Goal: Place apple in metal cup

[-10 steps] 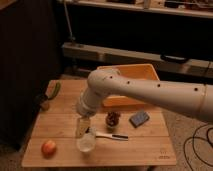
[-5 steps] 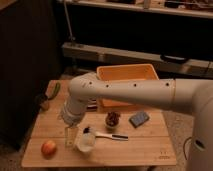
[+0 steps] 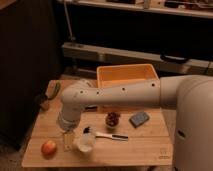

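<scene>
- Arm (image 3: 120,95) has swung left since a second ago. The end effector (image 3: 68,138) was over the white cup (image 3: 85,143) and now hangs low between that and the apple (image 3: 48,148).
- End effector fingers spread wide, nothing held.
- Apple sits on the surface (image 3: 135,149) at the front-left corner, just left of the end effector.
- Metal cup (image 3: 43,101): dim dark shape at the left rear edge, beside the green vegetable (image 3: 54,90), well apart from the apple.
- Orange bin (image 3: 127,76) at rear.
</scene>
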Motion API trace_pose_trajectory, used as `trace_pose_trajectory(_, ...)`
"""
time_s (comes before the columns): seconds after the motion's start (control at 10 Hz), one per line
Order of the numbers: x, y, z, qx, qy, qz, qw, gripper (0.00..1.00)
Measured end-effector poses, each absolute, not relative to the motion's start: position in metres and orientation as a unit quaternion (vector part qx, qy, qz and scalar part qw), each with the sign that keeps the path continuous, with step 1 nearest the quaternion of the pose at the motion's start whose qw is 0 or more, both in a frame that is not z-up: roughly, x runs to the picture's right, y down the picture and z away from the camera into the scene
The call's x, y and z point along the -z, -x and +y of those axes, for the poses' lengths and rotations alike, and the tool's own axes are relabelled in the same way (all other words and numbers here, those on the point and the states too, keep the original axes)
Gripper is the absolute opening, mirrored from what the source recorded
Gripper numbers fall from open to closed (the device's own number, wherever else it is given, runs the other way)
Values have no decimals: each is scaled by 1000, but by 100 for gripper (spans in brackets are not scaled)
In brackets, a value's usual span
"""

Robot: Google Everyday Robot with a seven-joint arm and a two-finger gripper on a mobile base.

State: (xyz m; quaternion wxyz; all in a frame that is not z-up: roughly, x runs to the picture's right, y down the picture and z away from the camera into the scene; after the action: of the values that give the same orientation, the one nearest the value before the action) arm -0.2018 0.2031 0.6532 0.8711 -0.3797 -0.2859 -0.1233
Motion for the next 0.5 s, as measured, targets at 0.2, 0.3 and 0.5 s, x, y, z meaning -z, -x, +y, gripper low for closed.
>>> trace_pose_trajectory(0.2, -653, 202, 203, 124, 380, -286, 871, 80)
trace_pose_trajectory(0.3, -654, 202, 203, 122, 380, -286, 871, 80)
trace_pose_trajectory(0.5, -654, 210, 205, 130, 382, -300, 864, 80)
